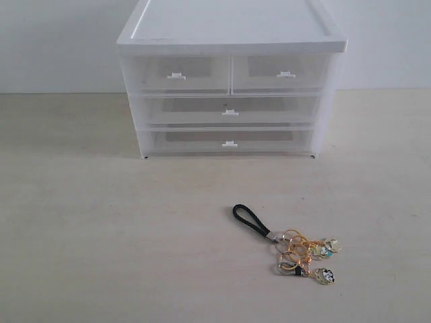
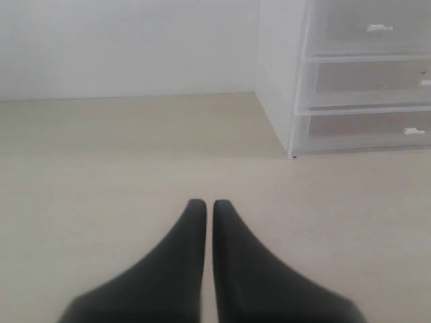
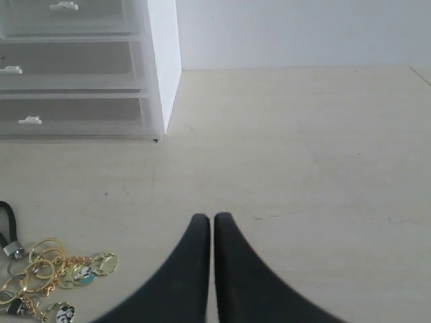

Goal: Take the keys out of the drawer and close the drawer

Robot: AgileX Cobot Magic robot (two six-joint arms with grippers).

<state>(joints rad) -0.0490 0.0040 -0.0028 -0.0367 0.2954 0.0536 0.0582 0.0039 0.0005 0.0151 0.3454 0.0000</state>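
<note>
The keys (image 1: pixel 301 252) look light and floppy; their black cord loop (image 1: pixel 250 219) suits gripping. The left hand (image 2: pixel 203 204) and right hand (image 3: pixel 204 219) sit closed, empty.

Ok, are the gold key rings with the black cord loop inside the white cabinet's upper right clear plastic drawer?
No, the gold key rings lie on the pale table in front of the white cabinet.

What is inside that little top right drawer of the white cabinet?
Through the cloudy front of the shut drawer, nothing shows but a dull grey patch. The plastic blurs things, so its far corners are hidden. The keys lie outside, on the table before the cabinet.
</note>
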